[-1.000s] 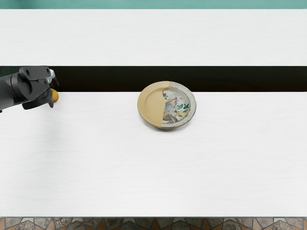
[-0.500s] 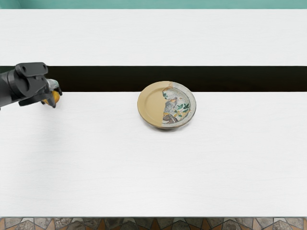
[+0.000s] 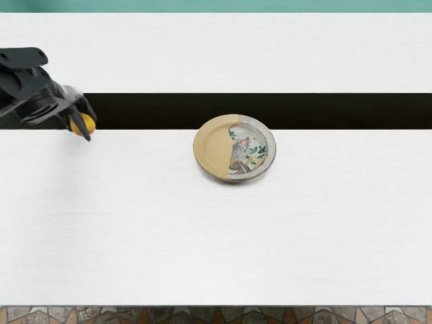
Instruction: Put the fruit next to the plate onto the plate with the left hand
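A small orange-yellow fruit [image 3: 84, 124] is held in my black left hand [image 3: 67, 111] at the far left, lifted above the table's back edge, with the fingers curled around it so only part of it shows. The round plate [image 3: 210, 145], tan on its left half with a painted pattern on its right, lies on the white table well to the right of the hand, with nothing on it. The right arm does not show.
A dark gap [image 3: 270, 110] runs across the view behind the near white table [image 3: 216, 229], with another white surface [image 3: 223, 54] beyond it. A patterned floor strip shows along the bottom edge.
My left hand has closed on the fruit, risen off the table and moved a little to the right, carrying the fruit. The plate has not moved.
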Robot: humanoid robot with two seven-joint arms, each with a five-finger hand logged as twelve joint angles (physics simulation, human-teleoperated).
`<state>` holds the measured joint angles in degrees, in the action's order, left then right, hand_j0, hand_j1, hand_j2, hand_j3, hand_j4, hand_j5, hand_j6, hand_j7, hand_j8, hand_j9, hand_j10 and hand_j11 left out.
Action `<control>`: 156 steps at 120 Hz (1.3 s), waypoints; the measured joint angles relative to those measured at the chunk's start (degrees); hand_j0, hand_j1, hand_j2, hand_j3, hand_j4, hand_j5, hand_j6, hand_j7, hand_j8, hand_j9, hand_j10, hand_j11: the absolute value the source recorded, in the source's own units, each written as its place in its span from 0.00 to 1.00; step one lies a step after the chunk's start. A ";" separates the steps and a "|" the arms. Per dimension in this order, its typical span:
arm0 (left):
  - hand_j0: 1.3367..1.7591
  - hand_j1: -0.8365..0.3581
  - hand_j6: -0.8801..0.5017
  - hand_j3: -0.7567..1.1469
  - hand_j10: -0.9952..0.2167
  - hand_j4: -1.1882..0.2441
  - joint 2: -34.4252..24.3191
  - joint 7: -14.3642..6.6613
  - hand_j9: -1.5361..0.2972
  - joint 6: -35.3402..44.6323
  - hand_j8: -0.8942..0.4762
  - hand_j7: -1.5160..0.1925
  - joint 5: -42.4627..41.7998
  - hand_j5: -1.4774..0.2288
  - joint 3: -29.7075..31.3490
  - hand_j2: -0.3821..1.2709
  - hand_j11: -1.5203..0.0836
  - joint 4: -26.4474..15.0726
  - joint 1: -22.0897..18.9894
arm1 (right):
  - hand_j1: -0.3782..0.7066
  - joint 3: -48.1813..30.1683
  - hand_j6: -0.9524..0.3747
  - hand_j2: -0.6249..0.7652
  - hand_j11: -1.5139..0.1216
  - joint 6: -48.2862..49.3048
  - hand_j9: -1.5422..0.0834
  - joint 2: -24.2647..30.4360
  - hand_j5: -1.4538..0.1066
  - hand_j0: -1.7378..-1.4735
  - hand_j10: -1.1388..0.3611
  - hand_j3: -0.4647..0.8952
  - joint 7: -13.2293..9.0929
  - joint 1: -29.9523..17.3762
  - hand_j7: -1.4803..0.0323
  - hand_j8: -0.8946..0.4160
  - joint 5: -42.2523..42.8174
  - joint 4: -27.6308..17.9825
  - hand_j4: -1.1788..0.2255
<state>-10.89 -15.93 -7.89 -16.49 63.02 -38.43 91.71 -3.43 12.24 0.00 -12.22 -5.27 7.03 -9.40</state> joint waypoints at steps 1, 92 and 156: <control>0.73 0.40 0.42 0.42 0.24 0.35 -0.04 0.00 0.19 0.00 0.46 0.21 -0.28 0.16 -0.34 0.48 0.22 0.00 0.07 | 0.04 0.00 0.71 0.45 0.92 0.00 0.94 0.00 0.92 0.30 0.75 0.34 0.00 0.00 0.97 0.67 0.00 0.00 0.83; 0.75 0.29 0.40 0.40 0.11 0.25 8.55 0.18 0.21 -2.66 0.38 0.20 8.76 0.14 -40.01 0.79 0.24 -0.23 -3.83 | 0.04 0.00 0.71 0.45 0.92 -0.02 0.94 0.00 0.92 0.30 0.75 0.34 0.01 0.00 0.97 0.67 0.00 0.00 0.83; 0.76 0.79 0.53 0.40 0.63 0.67 -3.24 -0.09 0.67 -5.56 0.55 0.70 7.70 0.68 -43.43 0.37 0.76 -6.61 -1.35 | 0.04 0.00 0.71 0.45 0.92 -0.01 0.94 0.00 0.92 0.30 0.75 0.34 0.00 0.00 0.97 0.67 0.00 0.00 0.83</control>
<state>-14.13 -16.02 -13.45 -8.80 19.59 -45.04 90.36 -3.43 12.23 0.00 -12.22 -5.27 7.03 -9.40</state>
